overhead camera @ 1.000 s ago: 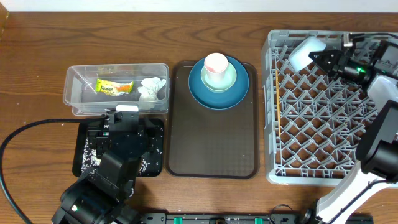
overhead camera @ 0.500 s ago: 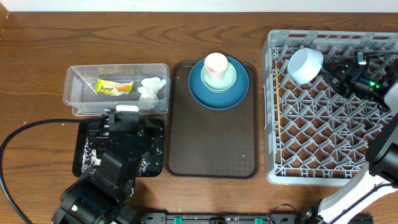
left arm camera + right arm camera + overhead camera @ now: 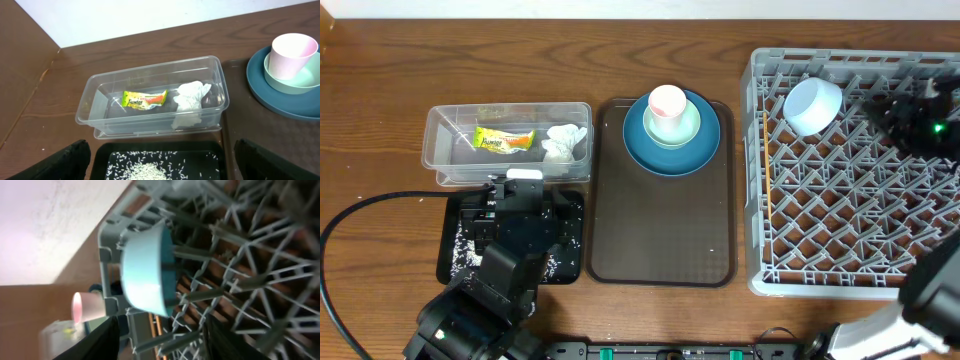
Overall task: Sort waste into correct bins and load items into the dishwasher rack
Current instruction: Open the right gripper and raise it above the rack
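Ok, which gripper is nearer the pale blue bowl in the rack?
Right. The right gripper sits just beside the bowl over the rack; the left gripper hovers above the black tray, far off.

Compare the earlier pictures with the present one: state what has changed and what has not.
The right hand let go of the pale bowl, leaving it on its side between the pegs of the rack, and drew back to the right. The left hand, the clear tub and the dishes on the brown tray stayed put.
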`<action>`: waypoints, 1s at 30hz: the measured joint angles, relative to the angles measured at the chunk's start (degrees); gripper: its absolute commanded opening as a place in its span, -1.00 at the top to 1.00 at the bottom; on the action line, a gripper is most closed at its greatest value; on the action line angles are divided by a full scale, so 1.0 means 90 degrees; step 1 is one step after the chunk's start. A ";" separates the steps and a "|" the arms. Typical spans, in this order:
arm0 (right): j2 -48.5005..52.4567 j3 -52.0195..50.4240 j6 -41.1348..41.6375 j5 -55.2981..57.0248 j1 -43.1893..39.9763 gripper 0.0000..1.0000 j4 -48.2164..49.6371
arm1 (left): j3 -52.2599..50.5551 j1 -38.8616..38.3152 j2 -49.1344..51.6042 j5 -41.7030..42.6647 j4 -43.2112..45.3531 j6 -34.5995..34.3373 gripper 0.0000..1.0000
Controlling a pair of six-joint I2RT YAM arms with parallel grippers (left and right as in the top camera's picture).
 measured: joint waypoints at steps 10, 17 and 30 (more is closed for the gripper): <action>-0.1683 0.0007 -0.0685 0.2285 0.2472 -0.21 -0.0466 | 0.0000 0.0000 0.0000 0.0000 0.0000 0.0000 -0.89; -0.1576 0.0007 -0.0862 0.3684 0.4269 -0.84 -0.0367 | 0.0000 0.0000 0.0000 0.0000 0.0000 0.0000 -0.89; -0.1525 0.0005 -0.0809 0.4447 0.4901 -0.99 -0.0277 | 0.0000 0.0000 0.0000 0.0000 -0.0002 0.0000 -0.89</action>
